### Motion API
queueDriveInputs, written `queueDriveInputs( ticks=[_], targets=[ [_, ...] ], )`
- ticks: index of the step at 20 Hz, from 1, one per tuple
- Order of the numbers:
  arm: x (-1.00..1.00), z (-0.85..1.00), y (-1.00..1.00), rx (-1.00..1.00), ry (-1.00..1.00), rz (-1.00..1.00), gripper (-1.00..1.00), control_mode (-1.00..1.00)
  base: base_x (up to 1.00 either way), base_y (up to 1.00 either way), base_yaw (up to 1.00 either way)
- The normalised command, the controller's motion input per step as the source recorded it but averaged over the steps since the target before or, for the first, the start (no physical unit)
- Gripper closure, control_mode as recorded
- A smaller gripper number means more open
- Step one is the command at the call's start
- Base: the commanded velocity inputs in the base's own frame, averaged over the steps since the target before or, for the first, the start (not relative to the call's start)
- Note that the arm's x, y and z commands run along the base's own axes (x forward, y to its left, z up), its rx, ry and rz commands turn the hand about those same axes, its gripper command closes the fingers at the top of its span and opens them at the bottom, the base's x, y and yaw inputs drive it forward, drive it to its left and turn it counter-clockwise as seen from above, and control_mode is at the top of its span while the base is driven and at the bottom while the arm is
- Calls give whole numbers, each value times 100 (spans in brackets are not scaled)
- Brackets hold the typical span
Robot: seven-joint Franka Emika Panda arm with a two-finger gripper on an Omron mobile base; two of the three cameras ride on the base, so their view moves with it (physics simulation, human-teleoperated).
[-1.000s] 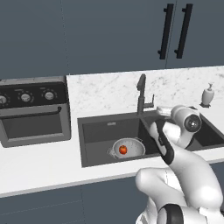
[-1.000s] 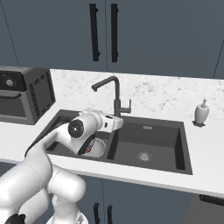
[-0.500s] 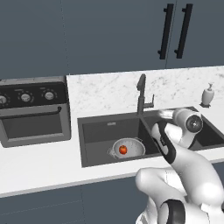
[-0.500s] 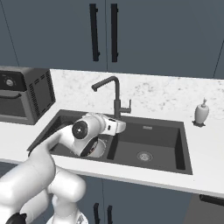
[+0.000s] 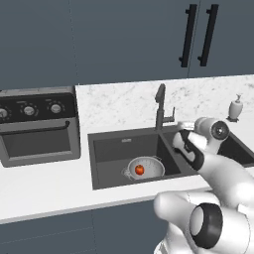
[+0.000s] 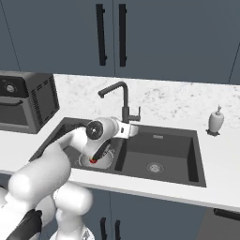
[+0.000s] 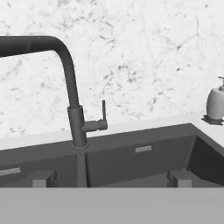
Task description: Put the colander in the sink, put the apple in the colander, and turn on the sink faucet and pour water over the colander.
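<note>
status: colander (image 5: 145, 167) sits on the floor of the left basin of the sink (image 5: 109, 151), upright, toward the basin's right side. apple (image 5: 140, 169) is inside it, resting in the bowl. so steps one and two look done.

left to do: the water. faucet (image 7: 73, 105) lever (image 7: 103, 112) stands upright on the right side of the tap body in the hand view, and no stream shows from the spout in any view, so i'd call the tap off. in the right base view the spout (image 6: 112, 89) reaches out left over the colander's basin, so it may need little or no swinging; hard to be sure it lines up with the bowl from these angles.

end effector (image 7: 111, 178): empty, fingers (image 7: 42, 178) spread wide apart, both tips low in the hand view with the sink's rear wall between them. it faces the faucet base and lever, apart from them, not touching. in the left base view it sits at (image 5: 184, 130), over the divider and just right of the tap.

soap dispenser (image 6: 215, 122) sits on the desk (image 6: 187, 105) well right, out of the way. oven (image 5: 37, 124) on the left, not involved.

my read: roughly two thirds through; next is closing in on the lever and flipping it.
</note>
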Motion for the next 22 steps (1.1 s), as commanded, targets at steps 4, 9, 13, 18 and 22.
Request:
queueDriveInputs(
  ticks=[4,9,13,18,22],
  targets=[
    [43,-15,-29,0,0,21,-100,-100,0,0,0],
    [47,-21,-5,0,0,15,-100,-100,0,0,0],
    [38,-15,-3,0,6,2,-100,-100,0,0,0],
    [22,-8,-1,0,12,0,-100,-100,0,0,0],
    [23,-15,0,0,7,0,-100,-100,0,0,0]
  ],
)
